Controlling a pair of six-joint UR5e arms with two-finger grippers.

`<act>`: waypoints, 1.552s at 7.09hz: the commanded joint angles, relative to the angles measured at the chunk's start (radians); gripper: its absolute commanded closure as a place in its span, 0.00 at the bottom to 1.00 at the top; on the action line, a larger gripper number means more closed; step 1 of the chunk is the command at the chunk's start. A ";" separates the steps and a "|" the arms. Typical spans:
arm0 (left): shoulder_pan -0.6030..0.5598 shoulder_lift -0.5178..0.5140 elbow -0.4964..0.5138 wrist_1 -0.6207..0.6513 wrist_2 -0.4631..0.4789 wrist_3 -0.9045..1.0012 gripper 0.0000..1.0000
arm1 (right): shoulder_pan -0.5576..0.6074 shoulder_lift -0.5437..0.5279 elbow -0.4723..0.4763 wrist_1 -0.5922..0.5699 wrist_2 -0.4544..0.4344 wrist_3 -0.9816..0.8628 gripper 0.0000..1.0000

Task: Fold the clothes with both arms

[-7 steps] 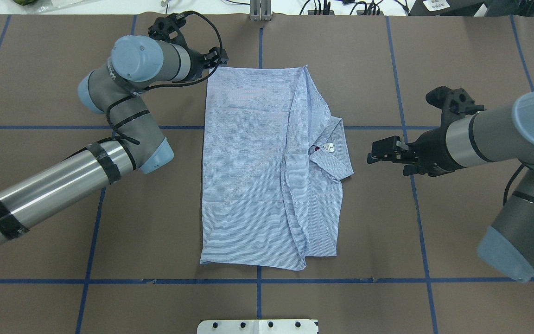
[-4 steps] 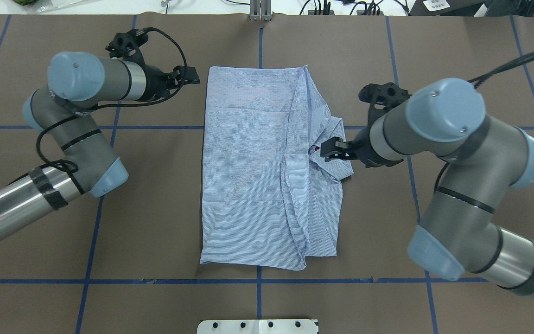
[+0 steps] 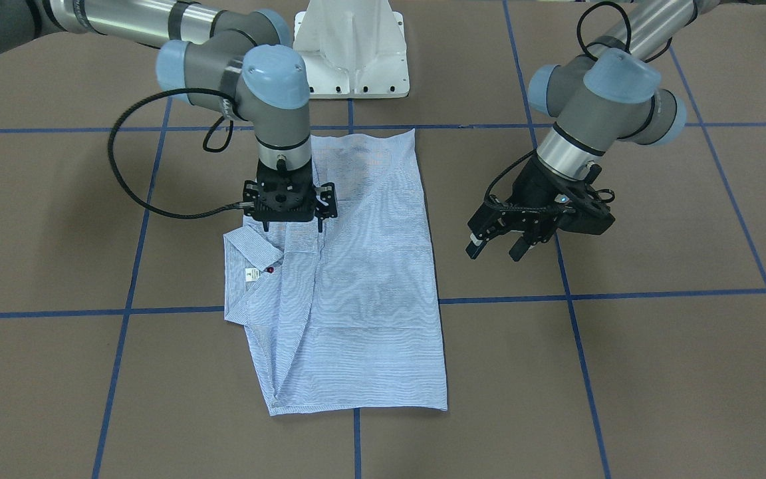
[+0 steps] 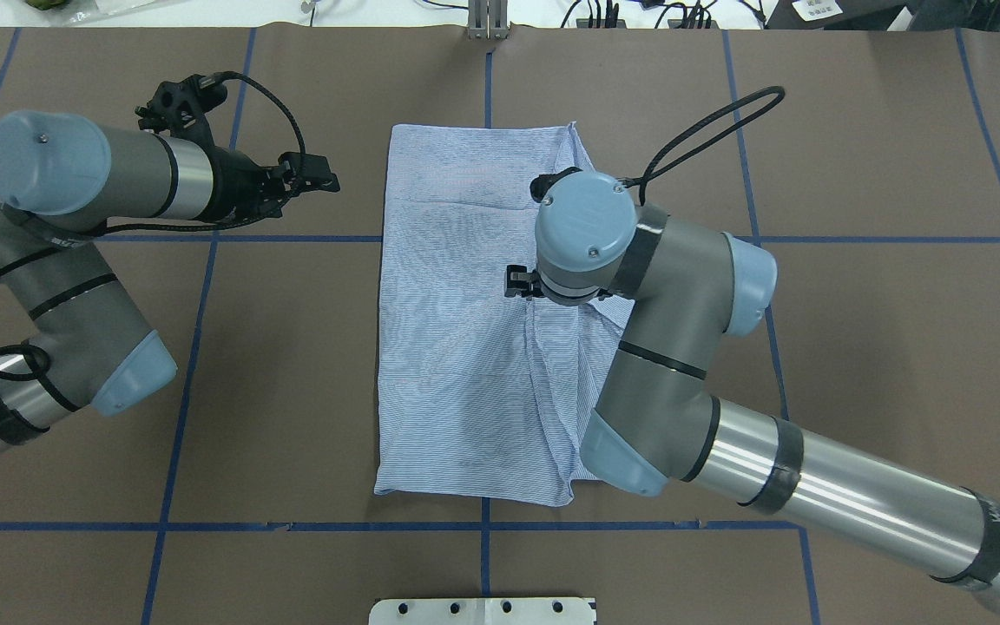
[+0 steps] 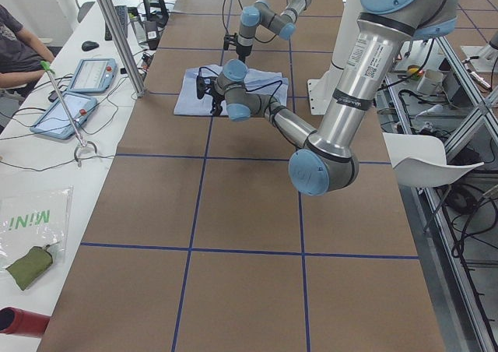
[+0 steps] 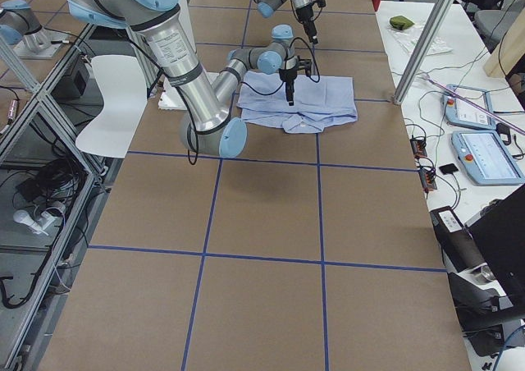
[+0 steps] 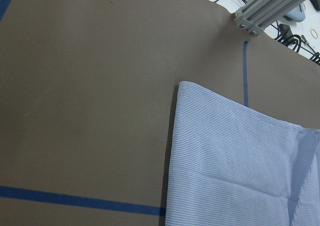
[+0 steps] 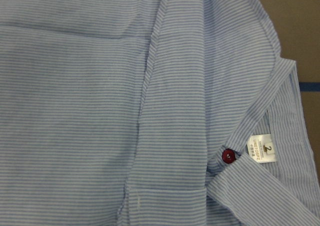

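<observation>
Shirt first: we see the light blue striped shirt (image 4: 465, 347) lying flat as a folded rectangle at the middle of the brown table (image 4: 292, 417), which is crossed by blue tape lines (image 4: 292, 526). Its collar (image 3: 250, 246) sticks out on the robot's right side, and the white neck label (image 8: 261, 149) sits just beside a red button (image 8: 229, 156).

The right gripper (image 3: 293, 227) points straight down over the shirt beside the collar with its jaws spread wide and nothing between them. Its tips do not touch the cloth.

The left gripper (image 3: 495, 251) hangs above bare table on the robot's left, apart from the shirt's edge, with its jaws also parted and empty. Beyond the shirt stands the white pedestal base (image 3: 350, 46).
</observation>
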 commanded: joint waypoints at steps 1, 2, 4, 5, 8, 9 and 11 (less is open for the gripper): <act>0.005 0.001 -0.011 0.013 -0.002 -0.003 0.00 | -0.035 0.032 -0.087 0.000 -0.025 -0.022 0.00; 0.006 0.001 -0.007 0.013 -0.002 -0.003 0.00 | -0.046 0.054 -0.101 0.001 -0.025 -0.022 0.00; 0.009 -0.005 0.001 0.013 -0.004 -0.004 0.00 | -0.053 0.054 -0.115 -0.003 -0.022 -0.028 0.00; 0.011 -0.008 0.004 0.013 -0.004 -0.006 0.00 | -0.052 0.046 -0.114 -0.005 -0.020 -0.031 0.00; 0.028 -0.010 0.006 0.011 0.001 -0.009 0.00 | -0.035 0.037 -0.060 -0.153 -0.020 -0.098 0.00; 0.029 -0.010 0.003 0.011 0.001 -0.013 0.00 | -0.030 0.008 -0.018 -0.187 -0.017 -0.103 0.00; 0.035 -0.011 -0.002 0.011 0.001 -0.015 0.00 | -0.012 -0.078 0.038 -0.198 -0.019 -0.140 0.00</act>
